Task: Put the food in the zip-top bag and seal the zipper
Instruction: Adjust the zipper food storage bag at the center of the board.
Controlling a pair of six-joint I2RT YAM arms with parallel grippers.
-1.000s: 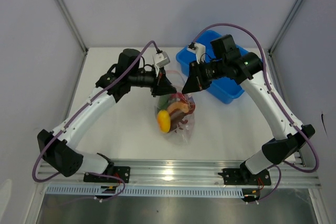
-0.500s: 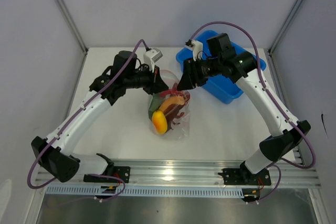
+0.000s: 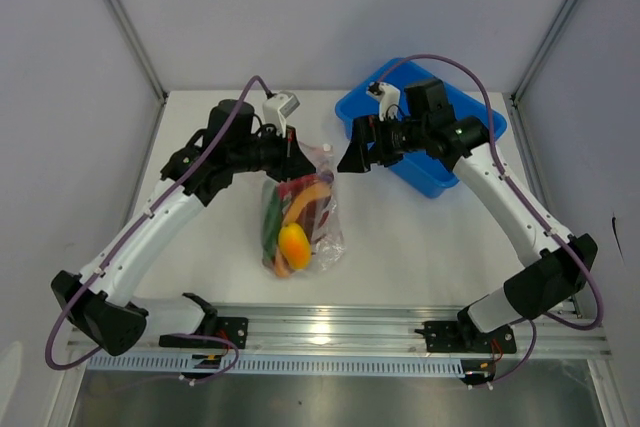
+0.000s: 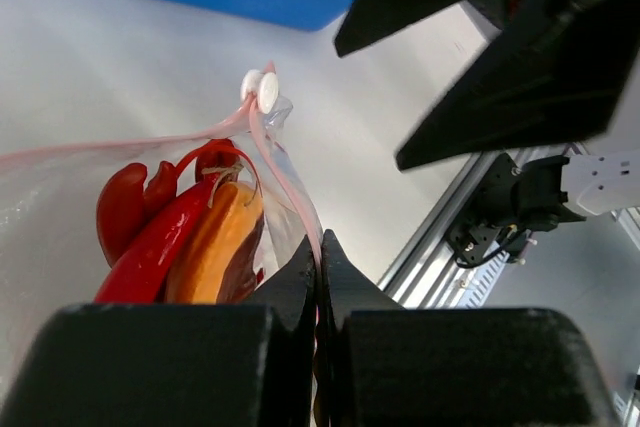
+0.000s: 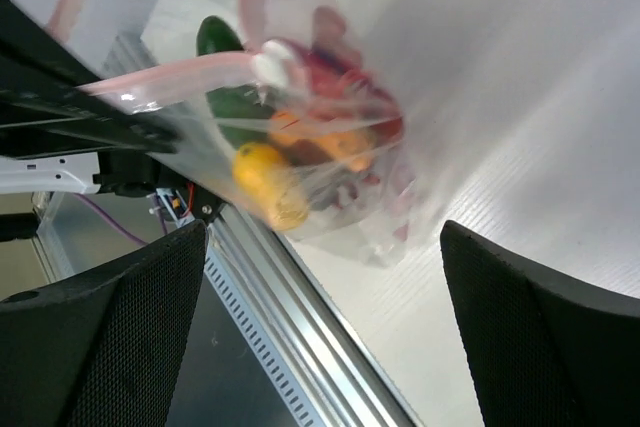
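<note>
The clear zip-top bag (image 3: 300, 217) hangs below my left gripper (image 3: 293, 154), which is shut on its pink zipper (image 4: 290, 187). The pink strip runs between the fingertips of that gripper (image 4: 320, 243), and a white slider (image 4: 262, 89) sits at the strip's far end. The food is inside the bag: a yellow fruit (image 3: 293, 244), a green chili (image 3: 270, 217), a red chili (image 4: 150, 247) and an orange piece (image 4: 215, 247). My right gripper (image 3: 350, 152) stands open just right of the bag's top, apart from it. In the right wrist view the bag (image 5: 330, 177) lies beyond the wide-open right gripper (image 5: 322, 237).
A blue bin (image 3: 450, 179) stands at the back right, under the right arm. The aluminium rail (image 3: 330, 327) runs along the table's near edge. White walls close in the table at the back and sides.
The right gripper has opened and let go of the bag's top. The left gripper has carried the bag a little to the left, and the food has settled lower.
</note>
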